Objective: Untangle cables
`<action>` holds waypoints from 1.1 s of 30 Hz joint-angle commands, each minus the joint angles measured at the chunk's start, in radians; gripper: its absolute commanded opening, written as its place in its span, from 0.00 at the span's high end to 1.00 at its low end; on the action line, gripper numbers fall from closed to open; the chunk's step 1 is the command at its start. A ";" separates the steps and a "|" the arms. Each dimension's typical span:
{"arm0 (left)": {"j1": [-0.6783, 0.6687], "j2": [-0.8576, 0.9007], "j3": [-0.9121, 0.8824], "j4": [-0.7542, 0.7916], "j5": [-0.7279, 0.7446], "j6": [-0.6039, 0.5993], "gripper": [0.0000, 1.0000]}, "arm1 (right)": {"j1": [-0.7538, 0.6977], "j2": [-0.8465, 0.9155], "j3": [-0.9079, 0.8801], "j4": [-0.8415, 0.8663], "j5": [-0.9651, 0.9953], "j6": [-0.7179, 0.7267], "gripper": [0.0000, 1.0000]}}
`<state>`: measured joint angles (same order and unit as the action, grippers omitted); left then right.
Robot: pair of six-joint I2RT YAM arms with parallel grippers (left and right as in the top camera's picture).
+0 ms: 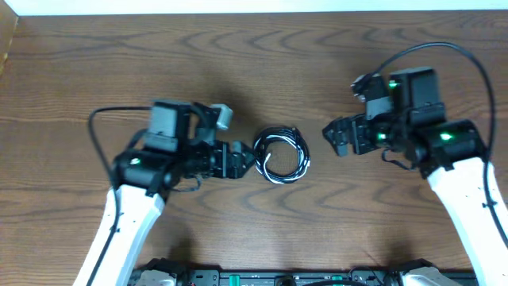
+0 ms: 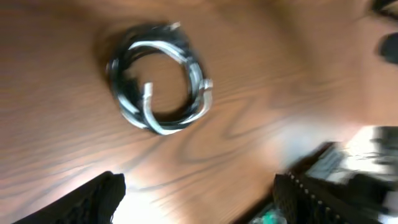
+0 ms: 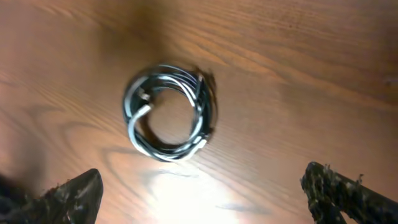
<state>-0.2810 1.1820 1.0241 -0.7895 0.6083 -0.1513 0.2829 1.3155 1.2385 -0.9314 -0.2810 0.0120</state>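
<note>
- I see the cables (image 1: 282, 156) wound together in one small flat ring, black strands and a white one, lying on the wooden table (image 1: 238, 63) near its middle.
- The left gripper (image 1: 246, 160) sits at the ring's 9 o'clock, well above the table; it does not touch the ring.
- From the left wrist view its fingers (image 2: 93, 199) stand spread with nothing between them. The ring (image 2: 158, 78) lies toward 11 o'clock.
- The right gripper (image 1: 329, 139) is at the ring's 3 o'clock, clearly apart from it.
- Its fingers (image 3: 81, 190) are spread wide and hold nothing. The ring (image 3: 169, 112) lies flat toward 9 o'clock.
- A white end (image 2: 147, 93) curls inside the ring.
</note>
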 commanded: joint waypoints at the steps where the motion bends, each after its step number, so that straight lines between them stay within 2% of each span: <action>1: -0.091 0.015 0.009 0.009 -0.277 0.025 0.18 | 0.087 0.068 0.014 -0.011 0.077 -0.132 0.01; 3: -0.110 0.010 0.010 0.035 -0.342 0.014 0.17 | 0.137 0.122 0.012 -0.008 0.043 -0.172 0.01; 8: -0.086 -0.007 0.068 0.071 -0.359 -0.050 0.15 | 0.262 0.285 0.012 0.037 0.035 -0.196 0.02; 13: -0.084 -0.002 0.084 0.057 -0.359 -0.056 0.15 | 0.315 0.409 0.012 0.159 0.035 -0.123 0.05; 15: -0.084 0.006 0.084 0.048 -0.358 -0.080 0.15 | 0.316 0.430 0.012 0.185 0.043 -0.070 0.11; 20: -0.140 0.077 0.079 0.027 -0.359 -0.083 0.16 | 0.272 0.371 0.013 0.251 0.205 0.154 0.07; 22: -0.176 0.129 0.079 0.037 -0.359 -0.083 0.20 | 0.233 0.312 0.013 0.257 0.283 0.224 0.04; 26: -0.255 0.270 0.079 0.108 -0.365 -0.102 0.33 | 0.152 0.225 0.013 0.217 0.378 0.292 0.02; 29: -0.297 0.343 0.079 0.146 -0.414 -0.142 0.36 | 0.083 0.191 0.013 0.157 0.422 0.325 0.02; 33: -0.350 0.417 0.079 0.154 -0.557 -0.215 0.37 | -0.005 0.190 0.012 0.109 0.421 0.355 0.01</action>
<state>-0.6033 1.5688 1.0904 -0.6312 0.1802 -0.2962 0.3225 1.5024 1.2430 -0.8043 0.1009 0.3023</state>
